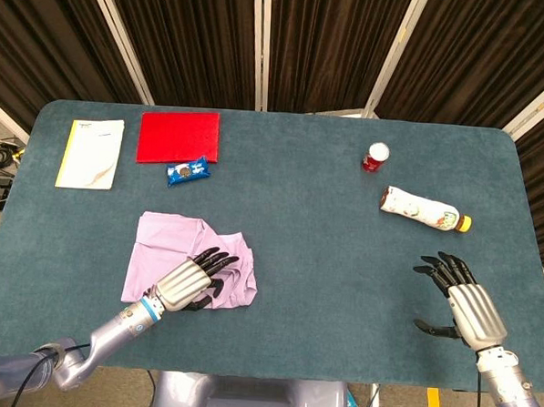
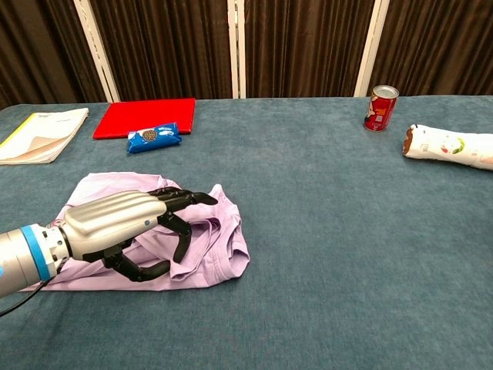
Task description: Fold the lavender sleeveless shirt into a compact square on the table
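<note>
The teal table (image 1: 308, 214) fills most of the head view, its far edge against dark curtains.

In the lower left of the head view lies the lavender shirt (image 1: 165, 239), a roughly folded, rumpled heap with its smoother part toward the upper left and a bunched edge at the right. In the chest view the shirt (image 2: 223, 239) sits at the lower left, its folded layers stacked near the right edge.

The left hand (image 1: 188, 281) rests over the lower right part of the shirt, reaching in from the bottom left corner of the frame. Its dark fingers (image 2: 181, 199) are stretched forward and slightly apart on the cloth, with the thumb curled beneath near the fabric; whether any cloth is pinched cannot be told from either view.

The right hand (image 1: 458, 300) shows at the lower right of the head view, well apart from the shirt, fingers spread and holding nothing above the table.

At the upper left lie a red board (image 1: 178, 137) and, further left, a pale booklet (image 1: 90, 153). A white bottle (image 1: 419, 209) lies on its side at the right. Just below the red board is a blue snack packet (image 1: 187, 171). A red can (image 1: 376, 158) stands upright above the bottle.
</note>
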`<state>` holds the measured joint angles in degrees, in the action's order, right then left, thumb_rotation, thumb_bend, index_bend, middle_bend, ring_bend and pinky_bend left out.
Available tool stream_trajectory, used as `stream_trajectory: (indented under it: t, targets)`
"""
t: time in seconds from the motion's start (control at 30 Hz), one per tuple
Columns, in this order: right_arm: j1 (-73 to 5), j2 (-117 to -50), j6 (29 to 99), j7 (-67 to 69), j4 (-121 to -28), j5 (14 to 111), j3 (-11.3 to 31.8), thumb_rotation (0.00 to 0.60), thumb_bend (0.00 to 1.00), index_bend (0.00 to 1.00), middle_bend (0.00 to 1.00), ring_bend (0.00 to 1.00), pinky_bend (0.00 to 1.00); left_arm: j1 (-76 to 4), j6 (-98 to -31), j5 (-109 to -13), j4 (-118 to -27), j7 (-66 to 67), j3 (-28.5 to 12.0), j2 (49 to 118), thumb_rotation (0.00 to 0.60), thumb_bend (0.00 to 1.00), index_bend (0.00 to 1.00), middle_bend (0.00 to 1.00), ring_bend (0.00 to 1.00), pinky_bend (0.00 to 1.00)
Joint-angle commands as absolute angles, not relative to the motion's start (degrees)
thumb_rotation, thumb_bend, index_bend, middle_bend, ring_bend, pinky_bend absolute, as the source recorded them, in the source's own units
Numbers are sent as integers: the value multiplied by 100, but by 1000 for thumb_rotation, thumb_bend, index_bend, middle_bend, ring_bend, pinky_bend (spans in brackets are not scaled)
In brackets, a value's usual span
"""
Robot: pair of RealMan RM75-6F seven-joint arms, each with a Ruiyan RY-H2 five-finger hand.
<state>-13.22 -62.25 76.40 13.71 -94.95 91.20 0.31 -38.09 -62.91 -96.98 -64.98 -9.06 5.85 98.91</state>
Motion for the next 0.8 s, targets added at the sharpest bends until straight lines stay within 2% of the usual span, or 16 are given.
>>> stream_trajectory:
  t: [0.03, 0.47, 0.6, 0.63, 0.67, 0.77, 0.8]
  targets:
    - [-1319, -6224, 7642, 1370, -9498, 9118, 32, 600, 9, 262, 137, 0, 0, -3824, -6246, -9614, -6688, -923, 510, 9870, 600, 524, 621, 0, 0, 0]
    - [-1316, -6203, 7648, 1373, -9525, 9143, 18, 600, 9, 263, 137, 0, 0, -3833, -5580, -8486, -8059, -441, -46, 9818, 600, 541, 636, 0, 0, 0]
    - [-1319, -6194, 7640, 1383, -9527, 9144, 15, 600, 9, 262, 137, 0, 0, -3858, -5374, -8180, -8246, -253, -141, 9888, 600, 534, 598, 0, 0, 0]
    - [-1320, -6192, 7637, 1385, -9527, 9142, 15, 600, 9, 262, 137, 0, 0, -3863, -5323, -8102, -8277, -221, -161, 9912, 600, 531, 568, 0, 0, 0]
    - [-1320, -6191, 7634, 1387, -9527, 9141, 15, 600, 9, 262, 138, 0, 0, -3867, -5295, -8057, -8289, -196, -175, 9927, 600, 510, 488, 0, 0, 0]
    - [-1323, -6183, 7622, 1395, -9525, 9133, 13, 600, 9, 262, 138, 0, 0, -3901, -5129, -7861, -8287, -18, -199, 9963, 600, 333, 100, 0, 0, 0]
    - [-1324, -6181, 7618, 1400, -9522, 9128, 14, 600, 9, 262, 138, 0, 0, -3922, -5037, -7762, -8294, 85, -202, 9946, 600, 275, 18, 0, 0, 0]
